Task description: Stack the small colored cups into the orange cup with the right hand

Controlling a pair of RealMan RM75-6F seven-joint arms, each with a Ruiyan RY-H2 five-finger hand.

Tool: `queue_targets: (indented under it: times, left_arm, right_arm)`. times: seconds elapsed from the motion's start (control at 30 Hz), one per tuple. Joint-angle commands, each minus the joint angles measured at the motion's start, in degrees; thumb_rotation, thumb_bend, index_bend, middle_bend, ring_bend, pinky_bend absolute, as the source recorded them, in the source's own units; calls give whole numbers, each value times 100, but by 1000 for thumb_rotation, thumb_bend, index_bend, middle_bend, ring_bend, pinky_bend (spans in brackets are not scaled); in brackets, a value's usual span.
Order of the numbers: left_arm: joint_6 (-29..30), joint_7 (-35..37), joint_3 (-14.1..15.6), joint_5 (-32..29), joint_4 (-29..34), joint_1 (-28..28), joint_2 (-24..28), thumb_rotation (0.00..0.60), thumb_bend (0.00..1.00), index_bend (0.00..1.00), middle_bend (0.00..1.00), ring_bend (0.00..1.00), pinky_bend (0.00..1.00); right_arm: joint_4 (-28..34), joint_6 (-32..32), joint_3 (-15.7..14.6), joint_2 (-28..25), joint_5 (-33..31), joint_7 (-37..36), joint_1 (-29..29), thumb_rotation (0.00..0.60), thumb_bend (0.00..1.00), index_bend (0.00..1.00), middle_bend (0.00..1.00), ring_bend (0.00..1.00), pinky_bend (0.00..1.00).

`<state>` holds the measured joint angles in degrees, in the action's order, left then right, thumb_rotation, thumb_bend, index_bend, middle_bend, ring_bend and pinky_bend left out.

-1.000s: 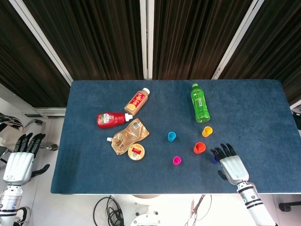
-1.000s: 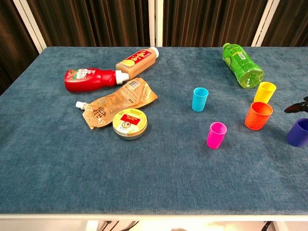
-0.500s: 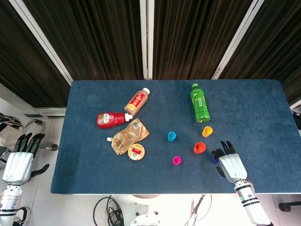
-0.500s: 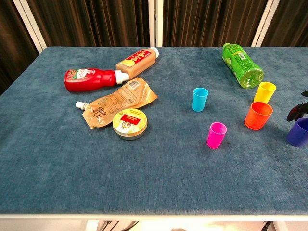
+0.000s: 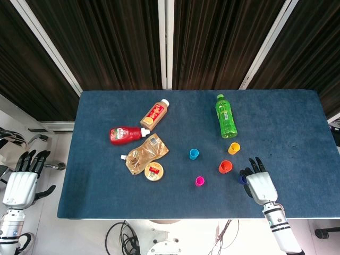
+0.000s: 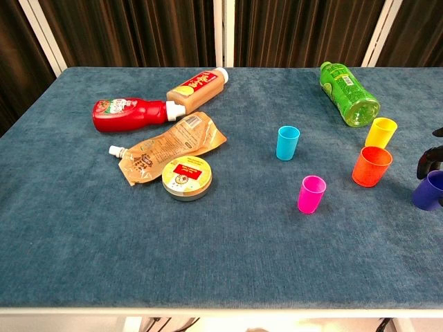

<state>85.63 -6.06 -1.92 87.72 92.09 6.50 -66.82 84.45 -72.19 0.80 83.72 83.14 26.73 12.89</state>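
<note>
- Two hands are ours to report; our left hand [image 5: 21, 183] hangs off the desk's [image 5: 106, 202] left edge, fingers spread, holding nothing.
- On the left half we see a red ketchup bottle [image 6: 129, 113], a brown drink bottle [image 6: 198, 84], a brown pouch [image 6: 168, 146] and a round tin [image 6: 187, 177], clustered together.
- Near the middle stand a blue cup [image 6: 287, 142] and, nearer, a pink cup [image 6: 311, 194].
- Right of those, the orange cup [image 6: 372, 166] stands upright, with a yellow cup [image 6: 381, 132] just beyond it and a green bottle [image 6: 348, 94] lying farther back.
- At the far right, our right hand [image 5: 258, 182] sits over a purple cup [image 6: 428, 189], dark fingers against it; we cannot tell whether it grips.
</note>
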Motion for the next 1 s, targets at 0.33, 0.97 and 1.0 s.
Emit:
queue_targets:
  times: [0.33,0.97,1.0]
  left_arm:
    - [33,28,2,4,25,-26,12,600,135,79,100,0,60]
    - [109,126,-65,-6,-59,-33,-14,600,134,79,100,0,60]
    - [114,141,-69,-3,-69,-32,-15,600,134,80,100,0,60]
  right_arm:
    - [776,-641,26,-484,552,-345,-86,600,332,433,423,92,0]
    - [1028,-21,575,-71,-125,284,515,600,333,442,422,98,0]
    - [1020,-18,581,-56,-131,292,530,600,333,442,422,98,0]
